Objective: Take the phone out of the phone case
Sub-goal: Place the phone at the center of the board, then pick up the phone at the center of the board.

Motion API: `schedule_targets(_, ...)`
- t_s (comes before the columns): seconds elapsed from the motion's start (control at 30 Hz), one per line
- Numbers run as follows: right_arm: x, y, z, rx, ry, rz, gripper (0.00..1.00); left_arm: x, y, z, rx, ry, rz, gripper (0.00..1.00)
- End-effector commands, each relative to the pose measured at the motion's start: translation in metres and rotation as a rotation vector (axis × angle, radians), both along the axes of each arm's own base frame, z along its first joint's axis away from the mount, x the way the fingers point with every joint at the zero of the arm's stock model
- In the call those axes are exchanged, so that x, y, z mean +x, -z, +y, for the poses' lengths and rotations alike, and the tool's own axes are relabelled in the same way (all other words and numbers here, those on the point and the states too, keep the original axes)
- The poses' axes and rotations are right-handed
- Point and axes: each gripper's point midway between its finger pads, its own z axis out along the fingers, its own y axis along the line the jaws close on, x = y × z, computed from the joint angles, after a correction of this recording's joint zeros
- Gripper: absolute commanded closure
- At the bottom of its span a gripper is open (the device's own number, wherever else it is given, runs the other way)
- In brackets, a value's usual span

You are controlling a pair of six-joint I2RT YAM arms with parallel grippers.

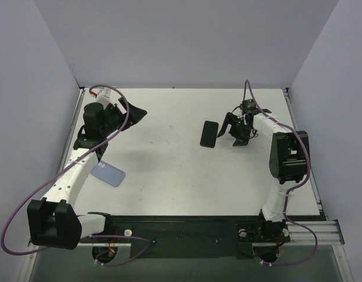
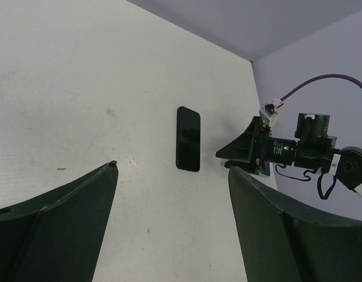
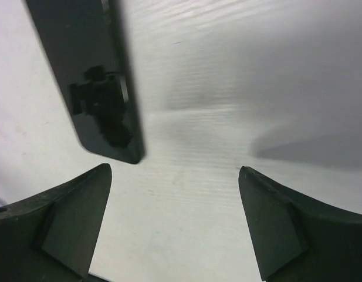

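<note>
A black phone (image 1: 209, 134) lies flat, screen up, on the white table right of centre; it also shows in the left wrist view (image 2: 188, 138) and the right wrist view (image 3: 90, 76). A light blue phone case (image 1: 108, 174) lies empty on the table at the left, under my left arm. My right gripper (image 1: 227, 127) is open and empty, just right of the phone, its fingers (image 3: 75, 211) close above the table. My left gripper (image 1: 135, 111) is open and empty at the far left, facing across the table toward the phone.
Grey walls close in the table (image 1: 169, 194) at the back and both sides. A black strip runs along the near edge (image 1: 186, 226) by the arm bases. Purple cables loop off both arms.
</note>
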Motion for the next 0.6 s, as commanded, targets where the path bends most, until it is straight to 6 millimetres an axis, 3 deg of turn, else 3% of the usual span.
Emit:
schedule_targets(0.0, -0.013, -0.034, -0.088, -0.314, 0.162, -0.012, 0.15, -0.005, -0.034, -0.005, -0.059, 0.032, -0.106, 0.14)
schedule_targets(0.07, -0.013, -0.044, -0.119, -0.402, 0.243, -0.029, 0.15, -0.008, -0.036, -0.007, -0.076, 0.042, -0.109, 0.14)
schedule_targets(0.1, -0.013, -0.046, -0.149, -0.447, 0.32, -0.022, 0.15, -0.009, -0.039, -0.008, -0.087, 0.045, -0.114, 0.14)
schedule_targets(0.23, -0.014, -0.051, -0.211, -0.532, 0.433, 0.001, 0.18, -0.014, -0.046, -0.016, -0.146, 0.086, -0.127, 0.14)
schedule_targets(0.33, -0.01, -0.047, -0.233, -0.51, 0.42, 0.024, 0.19, -0.016, -0.047, -0.019, -0.171, 0.099, -0.122, 0.14)
schedule_targets(0.4, -0.005, -0.056, -0.248, -0.524, 0.41, 0.029, 0.19, -0.017, -0.046, -0.024, -0.197, 0.115, -0.115, 0.14)
schedule_targets(0.57, -0.011, -0.051, -0.276, -0.547, 0.359, 0.115, 0.11, -0.023, -0.047, -0.036, -0.23, 0.166, -0.106, 0.14)
